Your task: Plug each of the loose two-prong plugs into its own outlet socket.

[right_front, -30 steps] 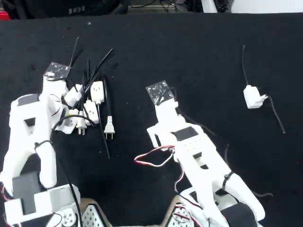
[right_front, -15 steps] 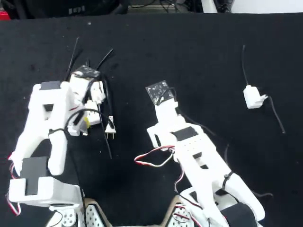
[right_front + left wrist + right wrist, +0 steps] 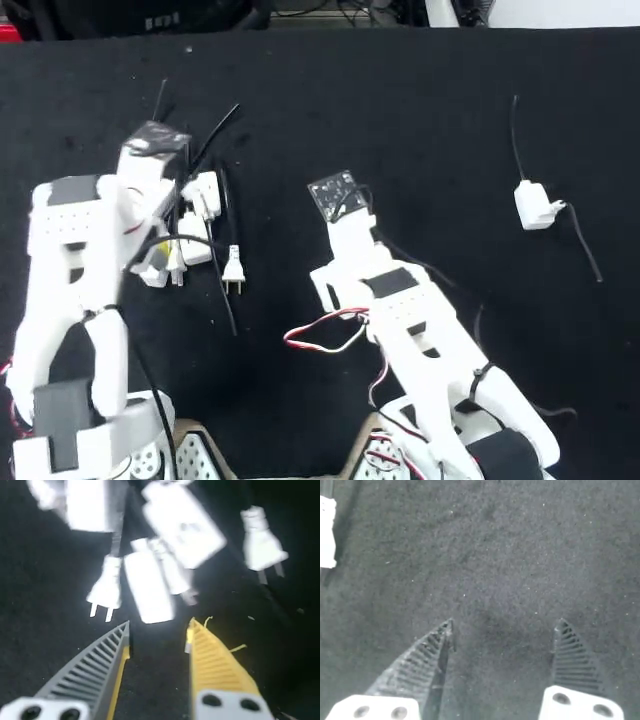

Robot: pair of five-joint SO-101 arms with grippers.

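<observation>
Hovering over white two-prong plugs (image 3: 106, 586) and outlet sockets (image 3: 181, 524), the left tool (image 3: 160, 626) is released (nothing held); the right tool (image 3: 506, 624) sits released above the black desk (image 3: 510, 540).

- Two arms: left arm (image 3: 65, 245), right arm (image 3: 400, 305).
- Three loose plugs with bare prongs: left plug (image 3: 106, 587), middle plug, right plug.
- About three white socket blocks (image 3: 181, 524) bunched together; exact count unclear.
- One lone white block (image 3: 535, 205).

cluster (image 3: 205, 195) at table's (image 3: 420, 110) left, under left gripper (image 3: 157, 628) | plug (image 3: 232, 268) just right of cluster, nearer the arms | adapter (image 3: 535, 205) far right, well apart | right gripper (image 3: 503, 624) over bare middle
</observation>
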